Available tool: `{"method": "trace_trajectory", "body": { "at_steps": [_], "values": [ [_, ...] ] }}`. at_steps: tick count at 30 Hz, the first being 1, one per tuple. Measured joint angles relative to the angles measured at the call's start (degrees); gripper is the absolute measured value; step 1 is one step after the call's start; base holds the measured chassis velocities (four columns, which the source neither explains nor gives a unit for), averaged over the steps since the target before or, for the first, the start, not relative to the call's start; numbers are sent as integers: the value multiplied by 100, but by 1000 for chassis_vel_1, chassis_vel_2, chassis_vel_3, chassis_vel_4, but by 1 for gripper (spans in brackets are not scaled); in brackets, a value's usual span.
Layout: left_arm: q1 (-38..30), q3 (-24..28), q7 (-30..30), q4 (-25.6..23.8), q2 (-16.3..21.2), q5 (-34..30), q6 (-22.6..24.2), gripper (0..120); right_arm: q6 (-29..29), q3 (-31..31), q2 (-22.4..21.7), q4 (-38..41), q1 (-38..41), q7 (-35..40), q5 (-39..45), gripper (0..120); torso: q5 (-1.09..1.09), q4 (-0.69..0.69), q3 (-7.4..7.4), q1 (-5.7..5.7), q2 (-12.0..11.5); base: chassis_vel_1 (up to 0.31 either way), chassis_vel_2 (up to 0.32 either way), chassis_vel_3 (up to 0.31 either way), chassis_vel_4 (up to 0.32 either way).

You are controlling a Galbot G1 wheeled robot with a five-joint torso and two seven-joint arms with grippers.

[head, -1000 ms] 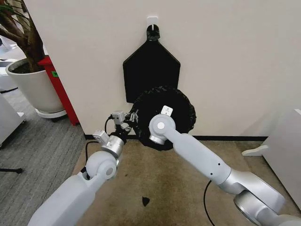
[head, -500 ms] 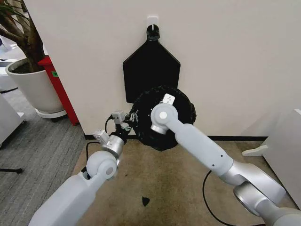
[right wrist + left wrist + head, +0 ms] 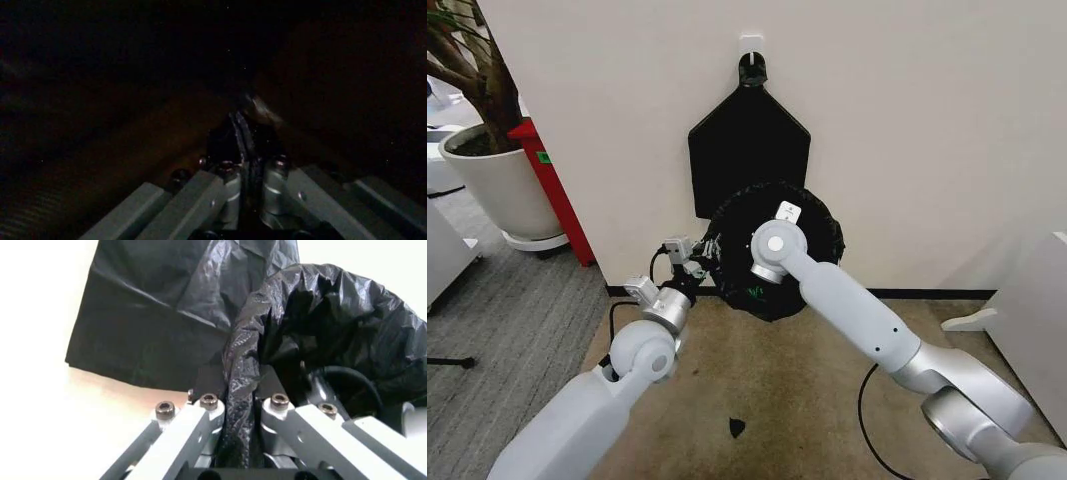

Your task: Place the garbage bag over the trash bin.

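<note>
Garbage bag (image 3: 812,225), crinkled glossy black plastic, sits at centre frame in my head view, already spread over the round bin at the wall's foot. I keep my left gripper (image 3: 241,390) pinching its bunched rim so it stays taut; my right gripper (image 3: 245,137), inside the dark bag, looks pressed together on film.

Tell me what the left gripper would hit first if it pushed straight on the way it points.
The left gripper is shut on the garbage bag rim, so it would push into that bag first; the wall probably lies beyond, though depth is unclear.
</note>
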Motion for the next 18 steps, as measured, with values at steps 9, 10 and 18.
{"method": "trace_trajectory", "body": {
  "at_steps": [9,10,18],
  "values": [
    [-14,-50,-26,-34,28,-50,8,4,-83,10,59,-365,-221,-75,-130,0,0,0,1,0,0,0,0,0,0],
    [-14,-50,-26,-34,28,-50,8,4,-83,10,59,-365,-221,-75,-130,0,0,0,1,0,0,0,0,0,0],
    [1,-79,-41,6,8,-60,41,4,15,-64,-126,442,88,102,92,0,0,0,0,0,0,0,0,0,0]
  ]
}}
